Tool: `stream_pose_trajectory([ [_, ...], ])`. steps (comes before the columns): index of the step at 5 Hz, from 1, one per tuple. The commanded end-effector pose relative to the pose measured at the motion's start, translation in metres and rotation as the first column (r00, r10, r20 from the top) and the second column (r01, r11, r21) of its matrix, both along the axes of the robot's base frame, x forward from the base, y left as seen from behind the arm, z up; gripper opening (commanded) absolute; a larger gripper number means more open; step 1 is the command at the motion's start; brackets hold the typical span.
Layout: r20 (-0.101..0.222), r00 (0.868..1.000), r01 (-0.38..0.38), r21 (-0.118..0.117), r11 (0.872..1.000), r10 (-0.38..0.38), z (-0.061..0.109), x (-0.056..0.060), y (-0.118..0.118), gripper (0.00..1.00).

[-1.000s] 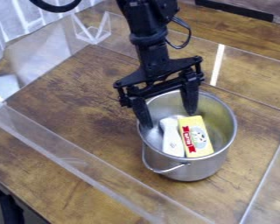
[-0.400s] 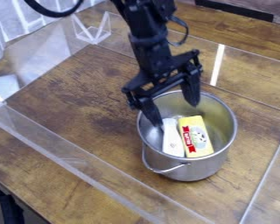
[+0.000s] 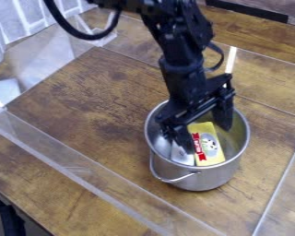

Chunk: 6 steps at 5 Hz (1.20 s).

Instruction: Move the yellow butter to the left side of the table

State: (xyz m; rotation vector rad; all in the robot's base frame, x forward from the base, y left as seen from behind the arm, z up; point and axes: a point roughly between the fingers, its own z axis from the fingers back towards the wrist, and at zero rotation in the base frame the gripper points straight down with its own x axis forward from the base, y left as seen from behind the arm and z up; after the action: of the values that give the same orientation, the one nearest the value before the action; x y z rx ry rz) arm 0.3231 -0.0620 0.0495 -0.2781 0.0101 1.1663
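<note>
The yellow butter [image 3: 208,146], a flat yellow packet with a red-and-white label, lies inside the round steel pot [image 3: 162,162] at the right of the dark wooden table [image 3: 76,101]. My black gripper [image 3: 199,129] points steeply down and stands open, its fingers reaching into the pot. One finger is at the pot's left inner side and the other near the far right rim, with the butter's upper end between and below them. Nothing is held. A white block [image 3: 183,147] beside the butter is partly hidden by the left finger.
Clear plastic sheet edging [image 3: 64,152] runs along the table's front and left sides. A white strip [image 3: 232,61] stands at the back right behind the arm. Bare planks stretch to the left of the pot.
The gripper has moved right and down, from above the pot's left rim into the pot over the butter. It rolled about its own axis. Its jaws stayed open.
</note>
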Motion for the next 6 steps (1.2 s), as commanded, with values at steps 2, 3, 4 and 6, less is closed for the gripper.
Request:
stream_pose_trajectory([
  [2,0.047,0.995,-0.089,-0.009,0.996,0.089,0.004,0.013,0.026,1.00],
  [3,0.053,0.996,-0.078,-0.009,0.997,0.078,0.004,0.015,0.033,1.00],
  [4,0.054,0.998,-0.010,-0.012,1.000,0.011,0.003,0.022,0.034,1.00],
  [6,0.057,0.998,0.039,-0.012,0.999,-0.039,0.001,0.031,0.033,1.00],
])
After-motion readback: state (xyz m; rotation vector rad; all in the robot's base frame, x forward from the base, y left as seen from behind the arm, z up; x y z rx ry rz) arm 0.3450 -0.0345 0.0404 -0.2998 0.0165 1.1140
